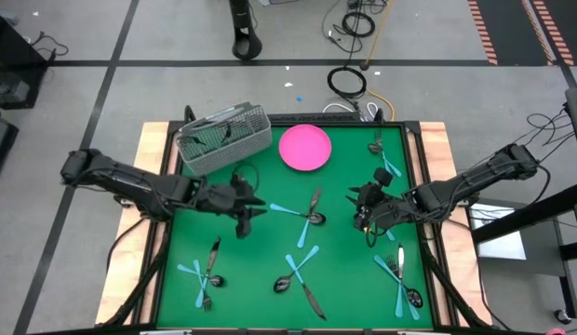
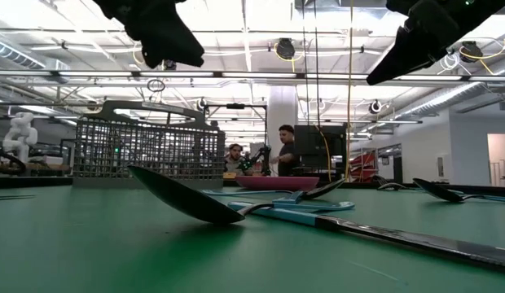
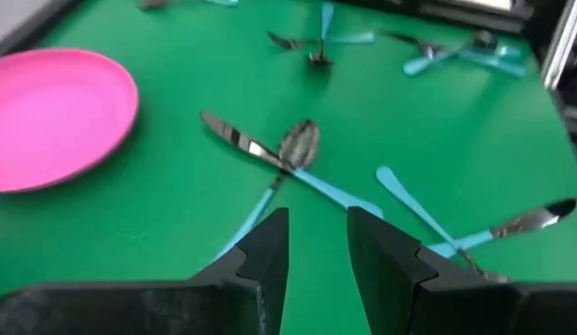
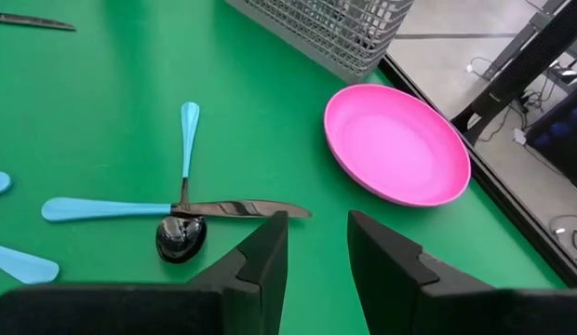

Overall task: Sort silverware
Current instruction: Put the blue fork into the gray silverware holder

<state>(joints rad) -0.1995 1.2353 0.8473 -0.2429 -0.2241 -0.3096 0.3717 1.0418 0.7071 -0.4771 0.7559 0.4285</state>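
The green felt-covered table (image 1: 270,237) carries scattered silverware in small crossed clusters, and the grey wire-mesh basket (image 1: 223,140) at the far left; a few pieces already appear inside that basket, though they cannot be told apart. At the near left lies a cluster of blue-handled and dark metal pieces (image 1: 207,270). The left gripper (image 1: 244,209) hangs above the table left of centre, its jaws parted narrowly and holding nothing. Just to its right lies the central cluster (image 1: 307,214): a dark metal spoon, a silvery knife and light blue plastic handles crossing one another. In the left wrist view this cluster (image 3: 293,158) sits directly ahead of the open jaws, the knife's long axis running slantwise across the line of approach. The round pink plate (image 1: 304,147) stands at the far centre, empty. Further near-centre pieces (image 1: 300,274) lie well apart from either gripper. The right gripper (image 1: 368,209) hangs right of centre, jaws likewise narrowly parted and empty; its wrist view shows the same central cluster (image 4: 181,219) ahead and slightly to one side. Additional clusters lie at the far right (image 1: 383,158) and near right (image 1: 400,279). In my judgement the central cluster sits between both grippers, about equally near each; the left one faces it more squarely.
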